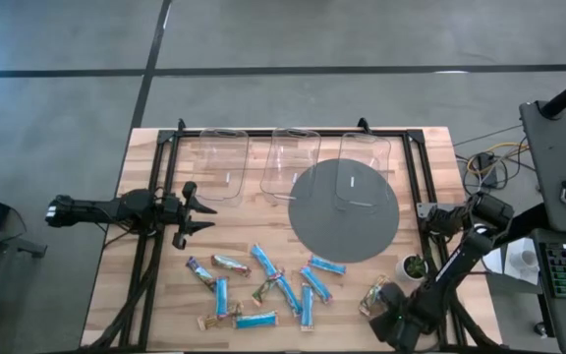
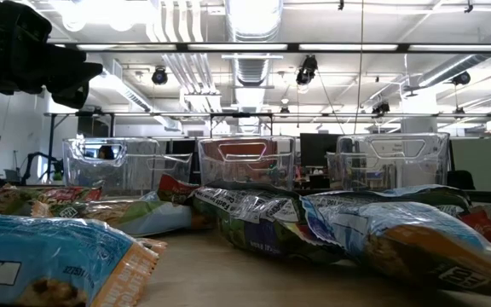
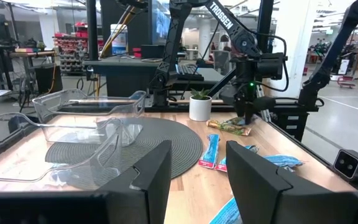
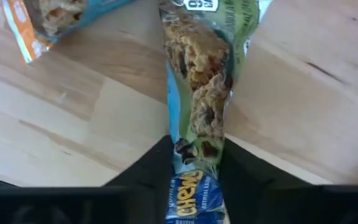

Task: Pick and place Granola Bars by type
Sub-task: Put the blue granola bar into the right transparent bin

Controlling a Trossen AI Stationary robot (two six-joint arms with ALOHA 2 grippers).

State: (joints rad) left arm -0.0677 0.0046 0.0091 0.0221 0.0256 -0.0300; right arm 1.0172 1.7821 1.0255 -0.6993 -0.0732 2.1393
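Observation:
Granola bars lie scattered on the near part of the wooden table: several bright blue ones [image 1: 263, 261], a dark one [image 1: 200, 272] and a tan one [image 1: 230, 264]. They also fill the foreground of the low view [image 2: 254, 217]. A green-and-blue wrapped bar [image 1: 372, 293] lies apart, near the table's right edge. My right gripper [image 1: 385, 300] stands over this bar and is shut on it [image 4: 194, 180]. My left gripper [image 1: 200, 211] hangs open over the table's left part, in front of the bins, its fingers [image 3: 154, 174] spread and touching nothing. My right gripper pinches the green-and-blue bar by one end of its wrapper [image 4: 194, 163] between its two fingers [image 4: 151, 171]. The fingers point down from above and lie along the bar. The rest of the bar [image 3: 230, 126] stretches away from them and lies on the table.
Three clear plastic bins [image 1: 222, 157] [image 1: 294, 159] [image 1: 364, 162] stand in a row along the far edge. A round grey mat [image 1: 347, 211] lies under the right one. A small white plant pot [image 1: 413, 265] stands close to my right arm. Bare wood stretches between bins and bars.

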